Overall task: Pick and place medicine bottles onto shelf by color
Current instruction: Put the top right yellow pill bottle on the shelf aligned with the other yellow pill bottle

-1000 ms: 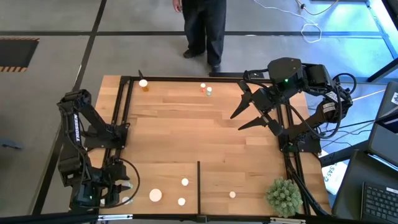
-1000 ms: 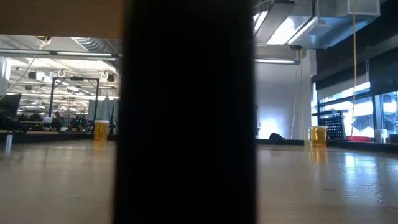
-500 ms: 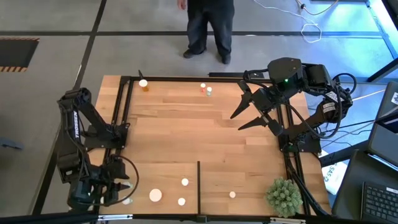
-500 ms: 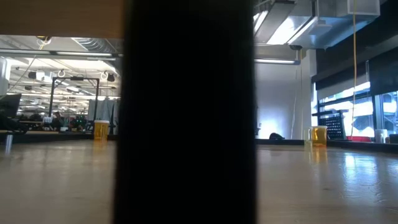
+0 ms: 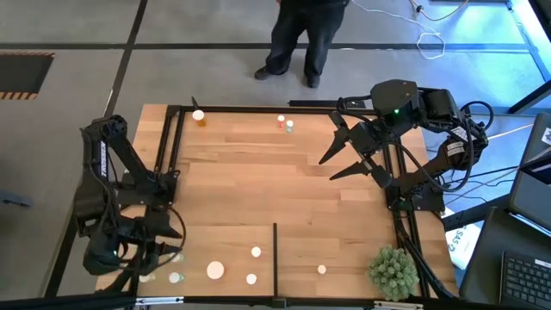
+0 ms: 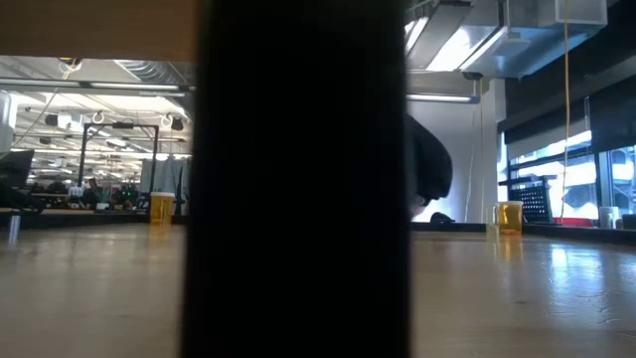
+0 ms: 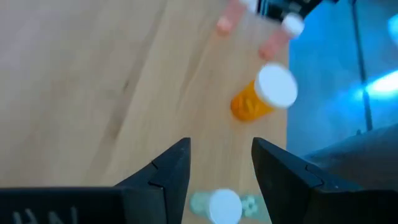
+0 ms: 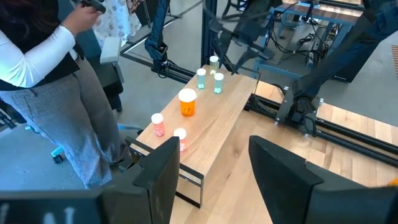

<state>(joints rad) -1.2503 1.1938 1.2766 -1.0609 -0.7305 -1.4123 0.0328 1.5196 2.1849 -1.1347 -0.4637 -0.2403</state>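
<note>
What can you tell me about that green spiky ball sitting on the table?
The plant ball is a round, bushy clump of pale green spiky fronds, like an artificial shrub. In the high view it sits upright on the wooden table, at the near corner on the right arm's side, partly over the black frame rail there. Nothing grips it, and no bottle touches it; the nearest small bottle stands apart on the planked worktop.

Setting: robotics laboratory in an open industrial hall. A planked wooden worktop (image 5: pixel 284 181) is framed by black metal rails (image 5: pixel 258 109), with loose cables (image 5: pixel 430 39) and a laptop (image 5: pixel 525 275) seen alongside on grey concrete flooring (image 5: pixel 77 34). Ceiling ducts (image 6: pixel 517 25), distant workstations (image 6: pixel 89 194) and large windows (image 6: pixel 596 159) are visible beyond.
</note>
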